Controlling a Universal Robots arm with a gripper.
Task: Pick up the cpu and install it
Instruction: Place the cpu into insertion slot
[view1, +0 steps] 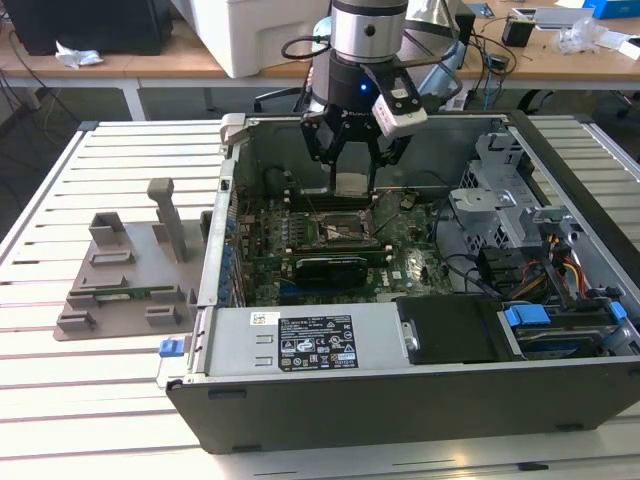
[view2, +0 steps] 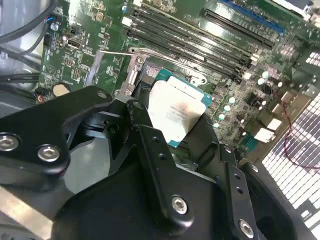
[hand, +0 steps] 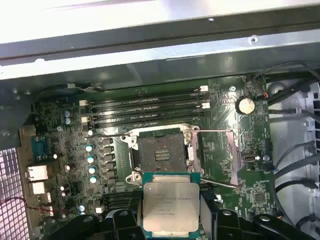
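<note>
The cpu (view1: 352, 183) is a flat silver square held between the black fingers of my gripper (view1: 352, 186), inside the open computer case (view1: 400, 400). It hangs a little above the motherboard, just behind the open cpu socket (view1: 335, 232). In the first wrist view the cpu (hand: 170, 205) sits in the gripper (hand: 170, 216), beside the bare socket (hand: 160, 152), whose retaining frame (hand: 217, 155) is swung open. In the second wrist view the cpu (view2: 177, 107) is clamped at its edges by the gripper (view2: 172, 125).
Memory slots (hand: 145, 107) run beside the socket. A black finned card (view1: 335, 268) lies in front of it. The power supply (view1: 310, 340), drive bays and cables (view1: 545, 270) crowd the exterior view's right. A grey plastic tray (view1: 125, 270) rests on the slatted table to the case's left.
</note>
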